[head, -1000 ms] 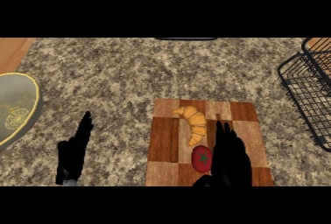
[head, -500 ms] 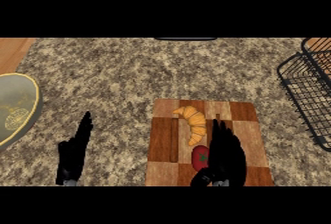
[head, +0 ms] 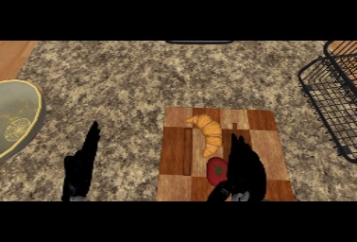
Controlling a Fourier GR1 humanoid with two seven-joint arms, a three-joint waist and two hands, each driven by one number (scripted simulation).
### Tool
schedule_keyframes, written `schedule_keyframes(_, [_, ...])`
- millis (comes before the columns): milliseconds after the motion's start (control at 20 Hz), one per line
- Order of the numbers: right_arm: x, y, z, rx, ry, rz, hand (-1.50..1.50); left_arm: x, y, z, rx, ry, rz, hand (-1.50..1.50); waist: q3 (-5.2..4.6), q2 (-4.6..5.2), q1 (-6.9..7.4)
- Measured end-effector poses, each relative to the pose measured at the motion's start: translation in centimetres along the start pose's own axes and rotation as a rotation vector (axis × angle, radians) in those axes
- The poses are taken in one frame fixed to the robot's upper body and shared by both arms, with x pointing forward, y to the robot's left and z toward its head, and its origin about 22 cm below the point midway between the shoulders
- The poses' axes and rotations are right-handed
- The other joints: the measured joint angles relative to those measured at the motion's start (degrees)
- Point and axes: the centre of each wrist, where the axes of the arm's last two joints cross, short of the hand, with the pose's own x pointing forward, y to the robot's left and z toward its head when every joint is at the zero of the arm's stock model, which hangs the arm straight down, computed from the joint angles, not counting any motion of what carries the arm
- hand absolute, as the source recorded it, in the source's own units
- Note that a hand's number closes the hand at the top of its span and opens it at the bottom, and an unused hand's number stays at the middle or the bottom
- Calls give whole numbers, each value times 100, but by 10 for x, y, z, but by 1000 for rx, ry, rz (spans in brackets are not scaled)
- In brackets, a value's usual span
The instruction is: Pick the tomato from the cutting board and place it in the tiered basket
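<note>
Right hand [head: 242, 172] stands at the lower middle-right of the frame, its black fingers [head: 237, 147] straight and close together, pointing up-frame, with the thumb spread out to the lower left. The tomato [head: 216, 170], round and red with a green stalk mark, lies on the cutting board [head: 175, 151] just left of this hand. Its right edge meets the fingers and the thumb sits just below it; nothing is curled around it.

Compared with a second ago, the hand has stayed about where it was beside the tomato, which has not moved.

The board is a chequer of light and dark wood blocks, and a golden, curved croissant [head: 207, 133] lies above the tomato. The counter [head: 140, 80] is speckled stone. A black wire basket [head: 333, 101] stands at the right edge and a round, yellow-rimmed plate [head: 28, 101] at the left. The left hand [head: 82, 165] rests at lower left, fingers straight.
</note>
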Motion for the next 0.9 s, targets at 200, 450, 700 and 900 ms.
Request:
schedule_keyframes(200, [-2,7,-7,23,15,7,-150,3,6,-1,-2,15,-2,0,-5,6,6])
schedule_keyframes(450, [-3,14,-11,16,10,12,150,0,-2,-1,-2,16,-2,0,-9,-12,-12])
schedule_keyframes(700, [2,15,-17,-9,-16,24,150,1,-4,-1,-1,12,-1,0,-21,-32,-18])
schedule_keyframes(900, [6,19,-21,-60,-38,68,150,0,-2,-4,-1,20,-2,0,-23,-36,-15])
